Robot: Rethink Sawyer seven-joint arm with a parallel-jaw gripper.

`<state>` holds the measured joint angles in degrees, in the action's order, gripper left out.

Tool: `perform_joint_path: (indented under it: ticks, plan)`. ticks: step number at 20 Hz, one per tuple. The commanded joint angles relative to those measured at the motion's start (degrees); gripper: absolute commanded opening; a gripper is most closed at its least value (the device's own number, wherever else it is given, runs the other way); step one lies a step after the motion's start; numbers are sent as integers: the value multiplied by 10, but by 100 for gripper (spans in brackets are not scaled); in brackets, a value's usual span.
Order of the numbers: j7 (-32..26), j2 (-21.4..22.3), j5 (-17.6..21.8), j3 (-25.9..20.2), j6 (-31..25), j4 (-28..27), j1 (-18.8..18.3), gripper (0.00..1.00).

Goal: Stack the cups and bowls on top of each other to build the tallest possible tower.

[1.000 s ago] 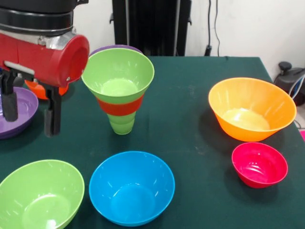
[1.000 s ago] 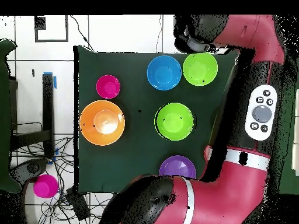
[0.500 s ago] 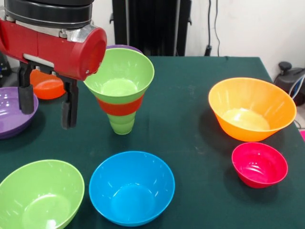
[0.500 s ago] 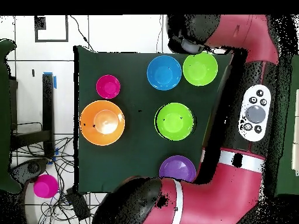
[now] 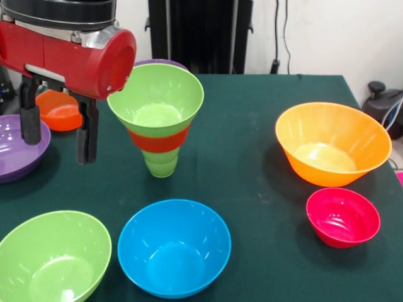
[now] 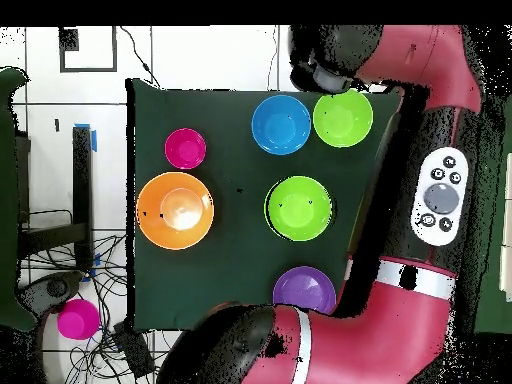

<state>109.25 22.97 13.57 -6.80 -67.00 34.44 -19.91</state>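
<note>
Your gripper point(image 5: 58, 133) hangs above the counter point(image 5: 252, 163) with its two dark fingers point(image 5: 86, 139) apart and nothing between them. One tip shows against the purple bowl point(image 5: 16, 148) behind it; the other shows against bare green cloth.

Just to the side of the fingers, toward the counter's middle, stands the tower point(image 5: 157, 119) — light-green cup point(image 5: 161, 165) at the base, a small orange-red bowl point(image 5: 158, 139) around it, a lime-green bowl point(image 5: 156, 100) flaring on top. It stands upright and apart from the fingers.

Behind the fingers sits a second small orange-red bowl point(image 5: 58, 112); a second purple bowl point(image 5: 154, 63) peeks out behind the tower.

In front of the fingers, near the counter's edge: a loose lime-green bowl point(image 5: 53, 258) and beside it the blue bowl point(image 5: 174, 247).

Well apart from the fingers, on the opposite side — the large orange bowl point(image 5: 332, 143), with the small pink-red bowl point(image 5: 343, 217) just in front of it.
</note>
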Motion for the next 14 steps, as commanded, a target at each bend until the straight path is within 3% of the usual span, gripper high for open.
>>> perform_joint_path:
  ticks: [1, 14]
  plan:
    - [34, -17, -5, -8, -21, 69, 11, 100]
    - [24, -1, -27, 6, -17, 92, 15, 100]
